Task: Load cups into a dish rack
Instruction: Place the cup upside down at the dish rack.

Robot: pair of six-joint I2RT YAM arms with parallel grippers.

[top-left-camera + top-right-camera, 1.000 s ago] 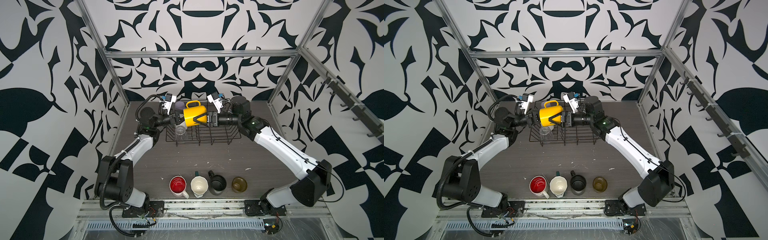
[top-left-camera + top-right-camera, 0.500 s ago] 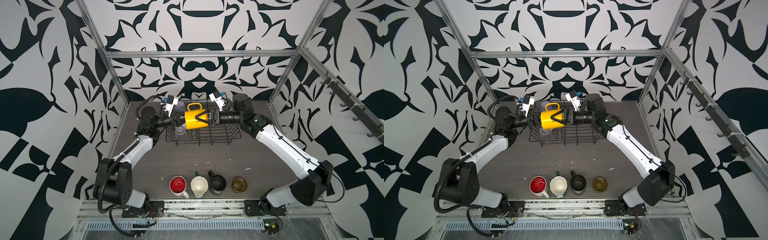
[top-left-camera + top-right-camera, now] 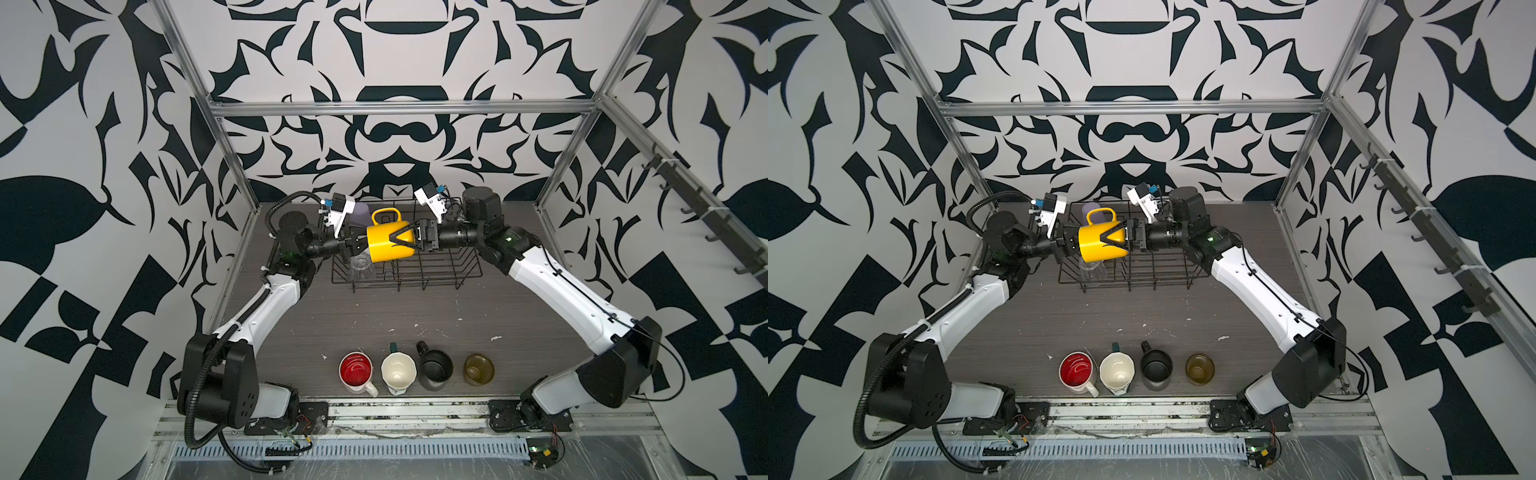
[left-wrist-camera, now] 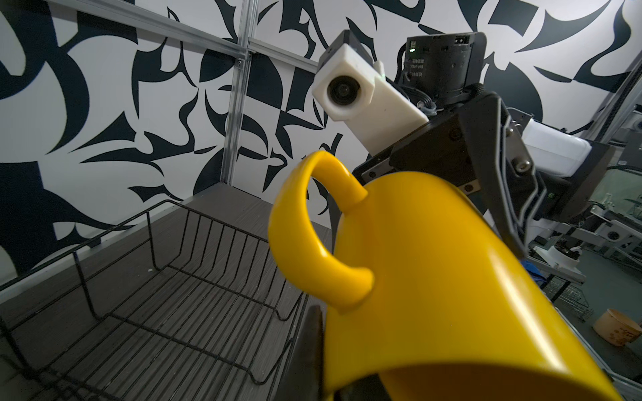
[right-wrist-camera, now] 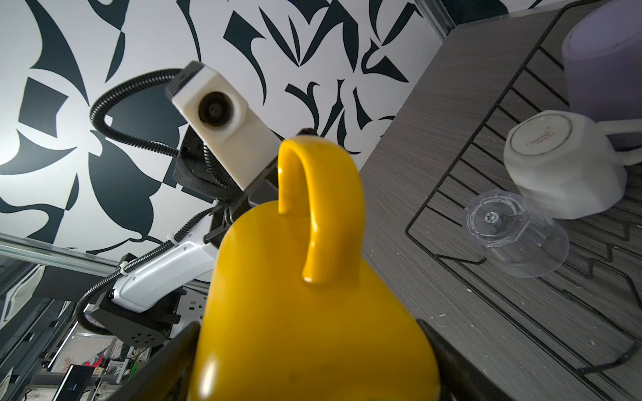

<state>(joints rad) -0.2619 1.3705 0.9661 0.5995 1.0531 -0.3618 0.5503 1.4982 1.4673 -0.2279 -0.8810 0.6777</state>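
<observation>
At the left, the left tool [image 3: 360, 246] is pinched shut on the rim of a shiny yellow mug [image 3: 388, 245] with a loop handle. The yellow mug is up in the air, lying on its side over the left part of the black wire dish rack [image 3: 440, 270]. Its handle points toward the back wall. Behind the left tool, a lilac tumbler [image 3: 360, 212] stands in the rack's back left corner. A clear glass [image 3: 362, 268] sits upside down at the front left corner. The right wrist view shows a white faceted mug [image 5: 562, 170] upside down between those two. On the yellow mug's other side, the right tool [image 3: 400, 241] has its fingers spread wide around the mug's bottom end. I cannot tell if they squeeze it. Four cups stand in a row near the front of the grey wood-look surface [image 3: 374, 316], well apart from the rack. They are a white mug with a red inside [image 3: 356, 370], a cream-inside mug with a teal handle [image 3: 398, 372], a black mug [image 3: 435, 368] and an olive-brown cup [image 3: 478, 369].
</observation>
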